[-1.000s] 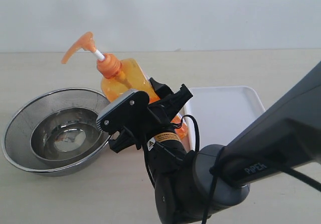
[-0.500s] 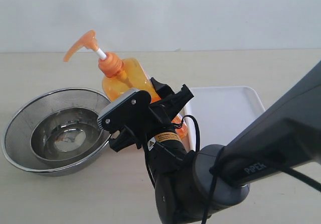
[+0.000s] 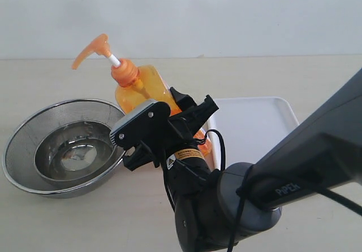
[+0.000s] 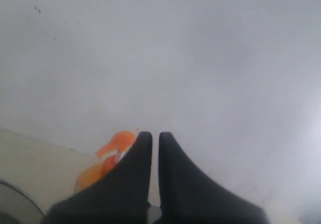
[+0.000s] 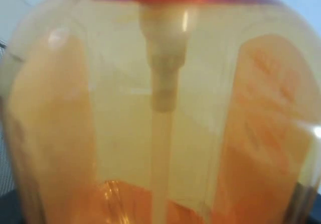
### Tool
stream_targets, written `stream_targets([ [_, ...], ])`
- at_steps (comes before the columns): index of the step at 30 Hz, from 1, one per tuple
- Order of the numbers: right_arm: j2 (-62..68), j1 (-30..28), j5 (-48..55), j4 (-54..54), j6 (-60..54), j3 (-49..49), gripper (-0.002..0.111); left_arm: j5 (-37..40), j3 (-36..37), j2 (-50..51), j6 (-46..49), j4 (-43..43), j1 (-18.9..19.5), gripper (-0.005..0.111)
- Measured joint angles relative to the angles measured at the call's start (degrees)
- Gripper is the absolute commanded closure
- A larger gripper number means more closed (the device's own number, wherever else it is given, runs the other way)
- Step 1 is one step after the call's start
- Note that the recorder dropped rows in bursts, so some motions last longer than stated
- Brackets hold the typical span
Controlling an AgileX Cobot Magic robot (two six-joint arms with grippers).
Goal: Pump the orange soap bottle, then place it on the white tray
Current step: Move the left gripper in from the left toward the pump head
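Observation:
The orange soap bottle (image 3: 140,90) leans to the left between the steel bowls and the white tray (image 3: 254,125). Its orange pump head (image 3: 93,50) stands raised on the white stem, above the far rim of the bowls. My right gripper (image 3: 191,109) is shut on the bottle's lower body, and the bottle's base is hidden behind the gripper. In the right wrist view the translucent orange soap bottle (image 5: 160,108) fills the frame. My left gripper (image 4: 151,136) is shut on nothing and points at the pale wall, with the pump head (image 4: 116,144) just beside one finger.
Two nested round steel bowls (image 3: 34,133) sit left of the bottle. The right arm (image 3: 294,167) reaches in from the lower right and crosses the near part of the tray. A pale wall stands behind the table.
The bottle and its pump head have shifted very slightly to the right in the right gripper. My left gripper has risen and turned. Nothing else has moved.

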Motion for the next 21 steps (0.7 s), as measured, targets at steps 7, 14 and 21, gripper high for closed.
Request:
stream_targets([
  [7, 0.00, 0.00, 0.00, 0.00, 0.00, 0.00, 0.108, 11.64, -11.57, 36.71, 11.67, -6.74, 0.00, 0.102],
  [14, 0.00, 0.00, 0.00, 0.00, 0.00, 0.00, 0.108, 28.83, -18.52, 59.33, 26.98, -19.34, 0.00, 0.102],
  [21, 0.00, 0.00, 0.00, 0.00, 0.00, 0.00, 0.108, 29.35, -20.87, 65.72, 29.30, -14.49, 0.00, 0.102],
])
